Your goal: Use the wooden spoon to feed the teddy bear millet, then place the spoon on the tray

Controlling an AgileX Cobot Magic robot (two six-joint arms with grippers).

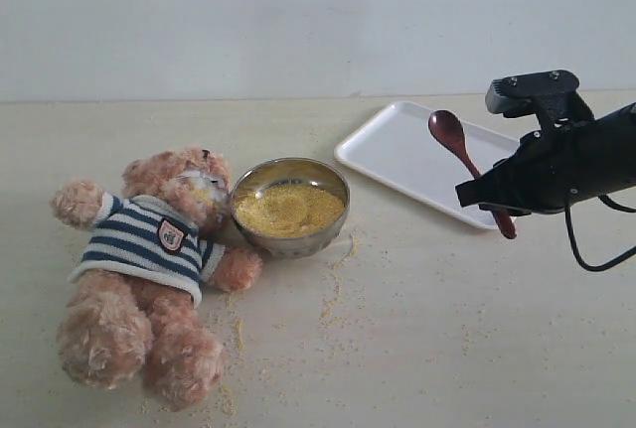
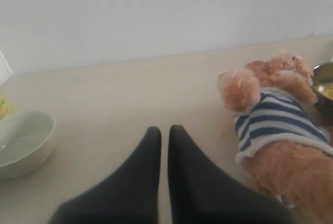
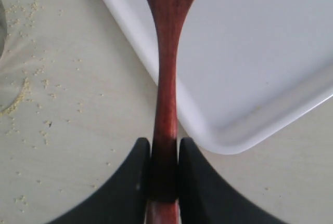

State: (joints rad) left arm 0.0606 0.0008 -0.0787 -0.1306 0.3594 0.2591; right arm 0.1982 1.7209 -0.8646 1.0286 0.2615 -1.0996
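The teddy bear lies on its back at the left, grains on its muzzle. Beside its head stands the steel bowl heaped with millet. My right gripper is shut on the handle of the wooden spoon. The spoon's small bowl is held above the near part of the white tray, and it looks empty. My left gripper hovers over bare table left of the bear, its fingers nearly together with nothing between them; it is out of the exterior view.
Loose millet is scattered over the table in front of the steel bowl and by the bear's legs. A pale ceramic bowl sits to one side in the left wrist view. A black cable hangs from the right arm.
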